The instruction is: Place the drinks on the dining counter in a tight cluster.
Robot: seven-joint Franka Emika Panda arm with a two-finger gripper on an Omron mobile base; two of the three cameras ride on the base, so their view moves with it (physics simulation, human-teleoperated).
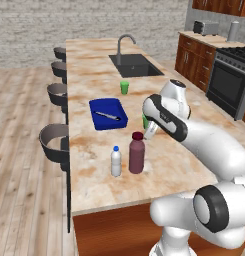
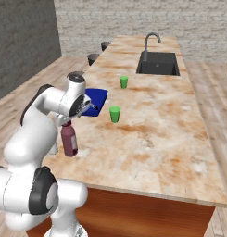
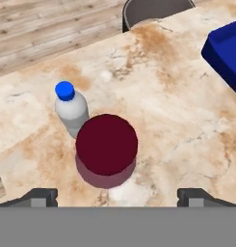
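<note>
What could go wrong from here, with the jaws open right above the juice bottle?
1. The gripper hangs open just over the juice bottle; a sideways lift could clip its cap and tip it.
2. The water bottle stands close beside it, so a tipping juice bottle would likely knock it over.
3. Both stand near the counter's stool-side edge; a toppled bottle might roll off.

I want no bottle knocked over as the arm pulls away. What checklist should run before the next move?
1. Gripper open: ok; fingertips stand wide apart, above the juice bottle.
2. Juice bottle upright on the counter: ok.
3. Water bottle upright: ok.
4. The two bottles close together: ok; whether they touch, cannot tell.
5. Third drink in the cluster: not ok; just two bottles stand there.
6. Blue tray and green cup apart from the bottles: ok.
</note>
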